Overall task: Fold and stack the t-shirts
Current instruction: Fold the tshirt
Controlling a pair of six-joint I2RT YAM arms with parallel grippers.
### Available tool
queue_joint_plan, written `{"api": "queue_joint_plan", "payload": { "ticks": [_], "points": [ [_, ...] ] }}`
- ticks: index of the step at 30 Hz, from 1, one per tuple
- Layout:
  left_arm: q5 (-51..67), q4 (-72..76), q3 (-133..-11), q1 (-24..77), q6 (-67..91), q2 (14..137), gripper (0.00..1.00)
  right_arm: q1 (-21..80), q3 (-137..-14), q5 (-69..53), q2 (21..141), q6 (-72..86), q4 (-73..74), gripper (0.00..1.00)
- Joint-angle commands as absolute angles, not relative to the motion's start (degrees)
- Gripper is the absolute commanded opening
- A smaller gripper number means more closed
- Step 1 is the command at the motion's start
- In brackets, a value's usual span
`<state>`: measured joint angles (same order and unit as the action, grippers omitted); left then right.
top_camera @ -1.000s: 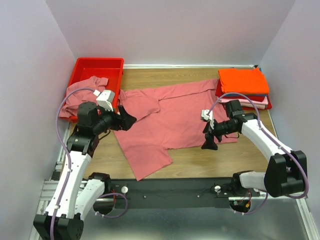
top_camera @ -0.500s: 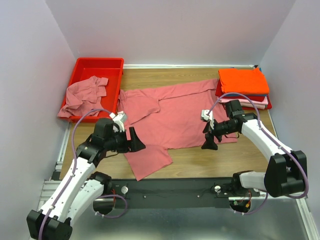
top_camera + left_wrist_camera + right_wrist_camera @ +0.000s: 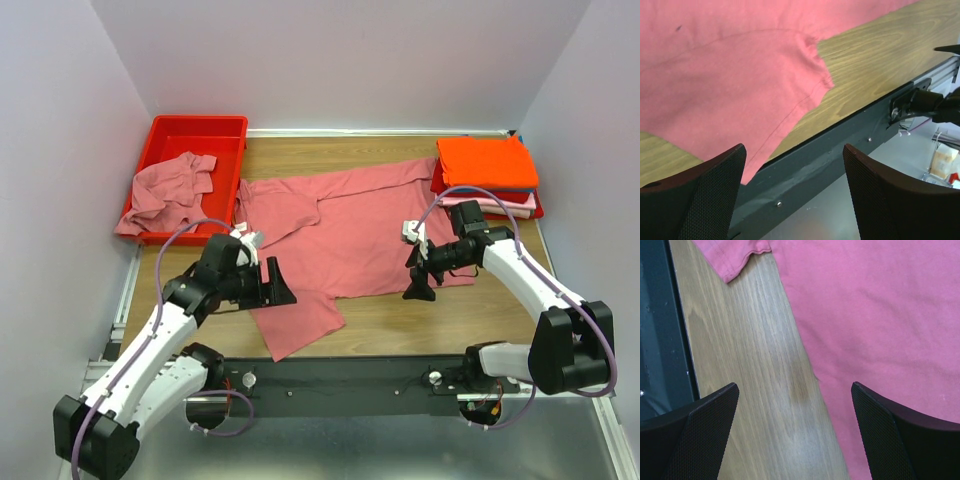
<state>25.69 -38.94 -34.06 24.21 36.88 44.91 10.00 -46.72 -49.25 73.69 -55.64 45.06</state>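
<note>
A large rose-pink t-shirt (image 3: pixel 340 235) lies spread on the wooden table; it also shows in the left wrist view (image 3: pixel 725 75) and the right wrist view (image 3: pixel 880 310). My left gripper (image 3: pixel 280 290) is open and empty, over the shirt's near left sleeve by the table's front edge. My right gripper (image 3: pixel 418 282) is open and empty, above the shirt's near hem, straddling the edge of the cloth. A second crumpled rose-pink shirt (image 3: pixel 170 190) hangs over the red bin's rim. Folded shirts, orange (image 3: pixel 487 160) on top, are stacked at the back right.
The red plastic bin (image 3: pixel 200 128) stands at the back left. The dark front rail (image 3: pixel 340 375) runs along the near table edge, also seen in the left wrist view (image 3: pixel 840 150). Purple walls close in on both sides.
My left arm has swung from near the bin down toward the front edge, over the shirt's near left sleeve. The right arm has not moved.
</note>
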Motion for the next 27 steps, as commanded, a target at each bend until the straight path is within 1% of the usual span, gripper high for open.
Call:
{"api": "queue_joint_plan", "payload": {
  "ticks": [1, 5, 8, 13, 18, 27],
  "points": [
    [26.7, -36.2, -40.2, 25.1, 31.5, 46.3, 0.86, 9.5, -46.1, -49.0, 72.6, -57.0, 44.6, 1.0],
    [24.7, -33.7, -48.8, 25.3, 25.2, 48.5, 0.85, 9.5, -46.1, -49.0, 72.6, -57.0, 44.6, 1.0],
    [23.8, -32.2, -53.0, 25.4, 18.8, 50.1, 0.86, 9.5, -46.1, -49.0, 72.5, -57.0, 44.6, 1.0],
    [25.3, -30.9, -60.5, 26.5, 11.4, 52.9, 0.89, 9.5, -46.1, -49.0, 72.7, -56.9, 44.6, 1.0],
    [26.1, -31.4, -61.8, 27.7, 9.7, 53.3, 0.89, 9.5, -46.0, -49.0, 72.6, -57.0, 44.6, 1.0],
    [25.2, -33.0, -61.3, 27.8, 8.3, 49.8, 0.89, 9.5, -46.0, -49.6, 73.0, -57.0, 44.7, 1.0]
  ]
}}
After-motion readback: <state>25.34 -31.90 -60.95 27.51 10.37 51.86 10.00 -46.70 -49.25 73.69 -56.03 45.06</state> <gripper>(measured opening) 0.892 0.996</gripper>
